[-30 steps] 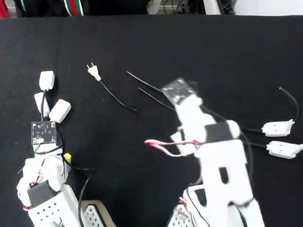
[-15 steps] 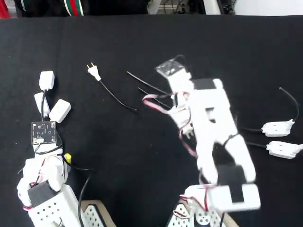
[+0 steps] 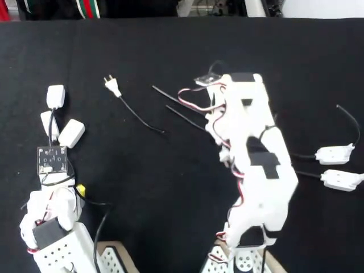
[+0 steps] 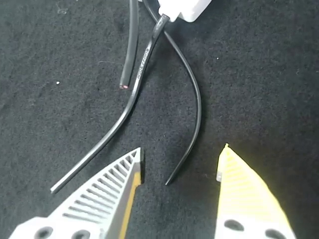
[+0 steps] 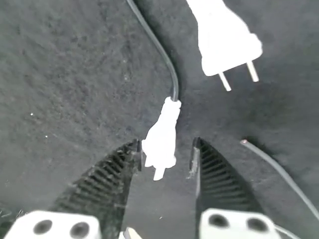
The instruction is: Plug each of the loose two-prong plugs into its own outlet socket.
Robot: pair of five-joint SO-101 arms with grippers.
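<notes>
Plug (image 5: 160, 140) sits inside wide right pincer (image 5: 165, 157), near one tip, gap at other; left pincer (image 4: 180, 162) wide.

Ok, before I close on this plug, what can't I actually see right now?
- High view: the right arm covers the plugs under it.
- Right wrist view: the small plug inside the open right gripper lies side-on, one prong showing; finger contact cannot be told.
- Left wrist view: the white outlet socket is cut off by the edge, slots out of frame.
- High view: slots of the right-hand sockets are too small.
</notes>
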